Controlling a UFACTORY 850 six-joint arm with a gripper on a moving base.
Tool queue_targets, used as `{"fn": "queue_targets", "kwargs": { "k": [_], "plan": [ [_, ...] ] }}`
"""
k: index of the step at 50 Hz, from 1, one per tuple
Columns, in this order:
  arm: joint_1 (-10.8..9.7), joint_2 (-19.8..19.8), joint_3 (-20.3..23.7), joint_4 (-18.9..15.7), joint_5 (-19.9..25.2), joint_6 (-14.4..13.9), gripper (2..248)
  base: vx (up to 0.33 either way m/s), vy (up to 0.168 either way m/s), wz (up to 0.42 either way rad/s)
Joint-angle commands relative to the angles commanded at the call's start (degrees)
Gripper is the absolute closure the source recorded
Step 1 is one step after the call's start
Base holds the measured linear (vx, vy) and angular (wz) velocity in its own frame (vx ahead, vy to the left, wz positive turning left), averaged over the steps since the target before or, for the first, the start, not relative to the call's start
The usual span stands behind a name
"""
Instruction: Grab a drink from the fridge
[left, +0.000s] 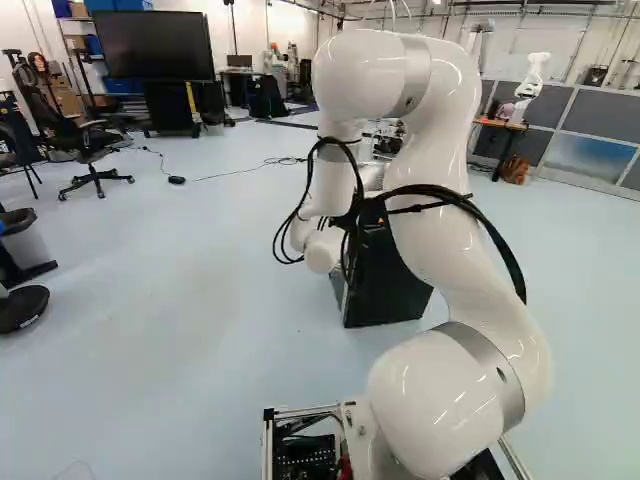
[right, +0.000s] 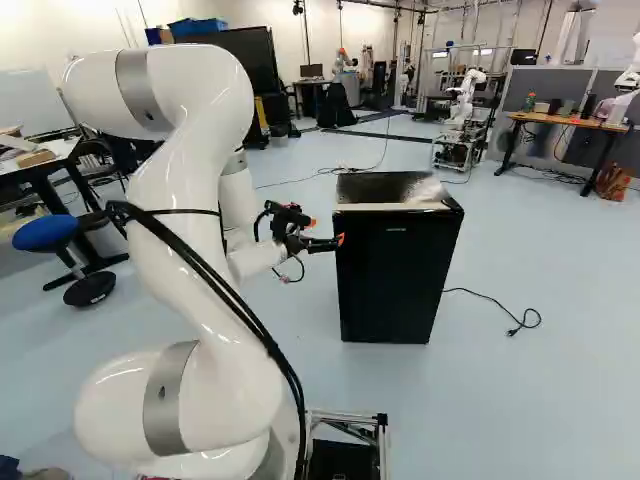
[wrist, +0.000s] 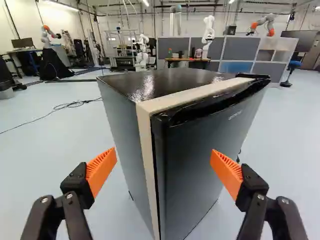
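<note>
Watching from across the room, I see the black, orange-padded end effector spread wide, gripping nothing; ahead of it stands the black, box-shaped fridge, long axis upright, the beige strip beside its closed, dark door facing the gap, so opening probably turns on that edge; the drink is out of sight, presumably inside
</note>
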Motion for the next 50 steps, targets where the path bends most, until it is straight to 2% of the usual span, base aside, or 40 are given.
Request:
{"fn": "queue_targets", "kwargs": {
  "k": [17,50],
  "plan": [
    [-1.1,2.4,0.5,0.0,0.0,0.0,3,0.000,0.000,0.000],
    [-3.4,2.2,-0.2,0.0,0.0,0.0,3,0.000,0.000,0.000]
  ]
}}
